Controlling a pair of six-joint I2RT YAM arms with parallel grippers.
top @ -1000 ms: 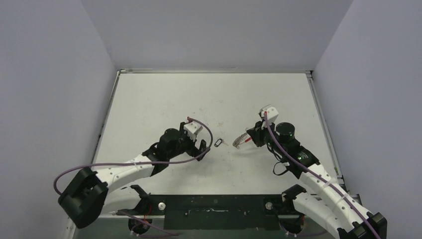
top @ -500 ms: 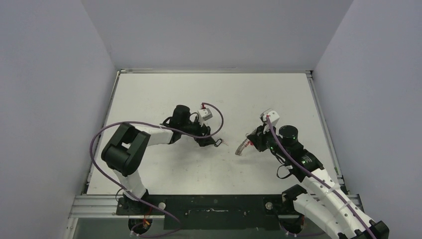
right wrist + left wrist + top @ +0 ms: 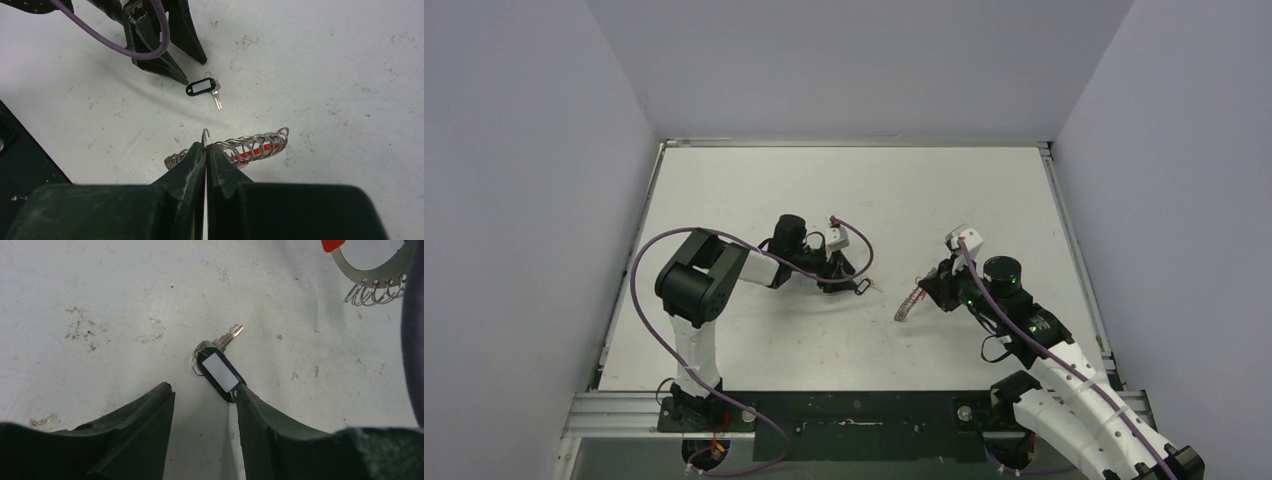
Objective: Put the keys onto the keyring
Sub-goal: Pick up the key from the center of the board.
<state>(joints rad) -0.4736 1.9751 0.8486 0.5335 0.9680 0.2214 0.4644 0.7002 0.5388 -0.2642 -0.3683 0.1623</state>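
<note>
The loose key (image 3: 220, 367) lies flat on the white table (image 3: 754, 190): a black oblong tag with a white label, a small split ring and a short silver shaft. My left gripper (image 3: 204, 388) stands open just short of it, its right fingertip (image 3: 241, 390) touching the tag's near end. Nothing lies between the jaws. The keyring (image 3: 257, 144), a thin metal ring with a red sleeve and several small silver rings, is pinched in my right gripper (image 3: 206, 145), which is shut on its wire. From above, the key (image 3: 862, 286) lies between the left gripper (image 3: 844, 274) and the keyring (image 3: 908, 300).
Grey walls enclose the table on three sides. A black rail (image 3: 854, 425) with the arm bases runs along the near edge. The left arm's purple cable (image 3: 150, 40) loops above the table beside the key.
The left arm has swung forward and right until its fingers reach the key's tag, and its jaws have narrowed. The right gripper has shifted the keyring slightly nearer.
</note>
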